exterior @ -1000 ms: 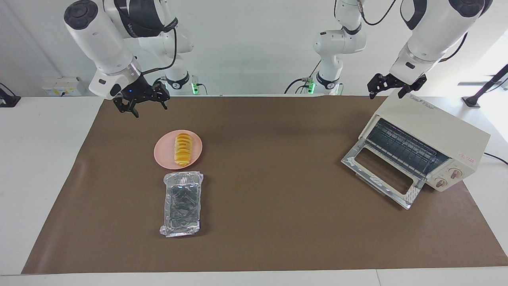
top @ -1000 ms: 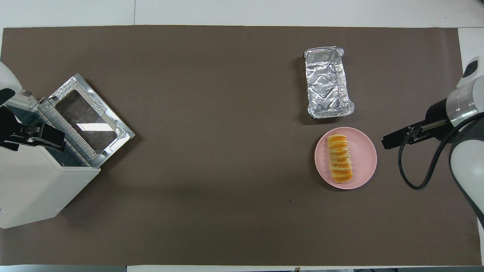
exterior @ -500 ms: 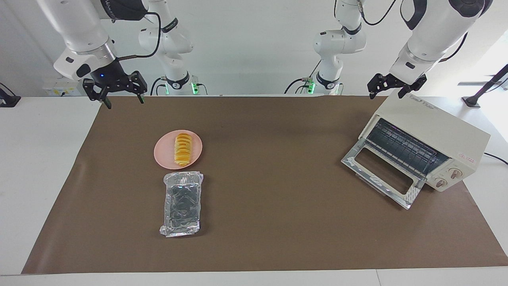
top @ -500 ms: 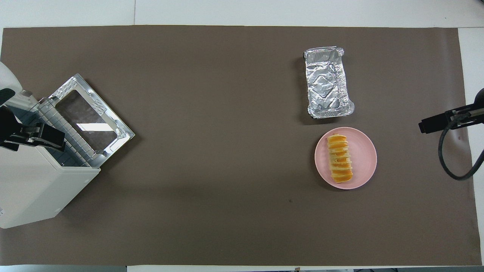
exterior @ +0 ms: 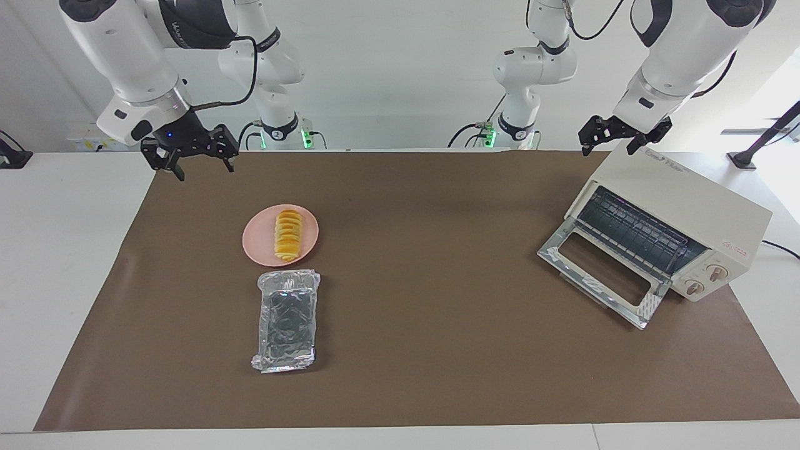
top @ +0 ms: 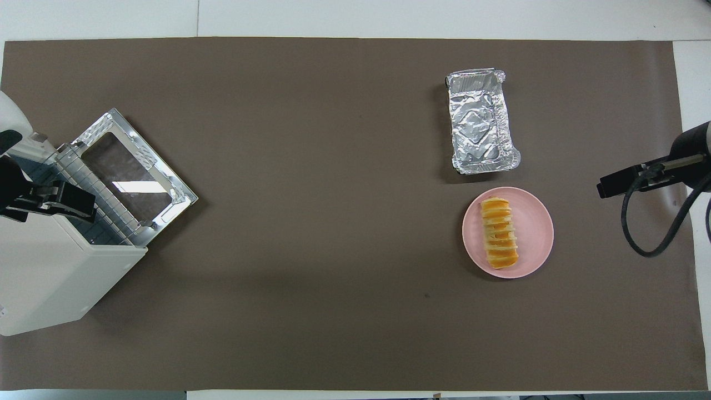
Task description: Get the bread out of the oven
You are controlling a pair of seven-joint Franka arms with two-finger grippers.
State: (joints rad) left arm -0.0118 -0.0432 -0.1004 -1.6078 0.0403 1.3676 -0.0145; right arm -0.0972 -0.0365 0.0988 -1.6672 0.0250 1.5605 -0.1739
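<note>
My right gripper point(exterior: 195, 162) hangs in the air over the brown mat's point(exterior: 425, 325) edge at the right arm's end of the surface point(exterior: 56, 250), fingers spread, holding nothing. My left gripper point(exterior: 615, 139) hovers over the top edge of the oven point(exterior: 678, 200), fingers apart. Oven door point(exterior: 603, 273) dropped open, wire rack point(exterior: 637, 231) bare. Bread point(exterior: 288, 235) lies on the pink plate point(exterior: 257, 244), well apart from the oven. Foil tray point(exterior: 287, 319) sits just beside the plate, farther from me.
</note>
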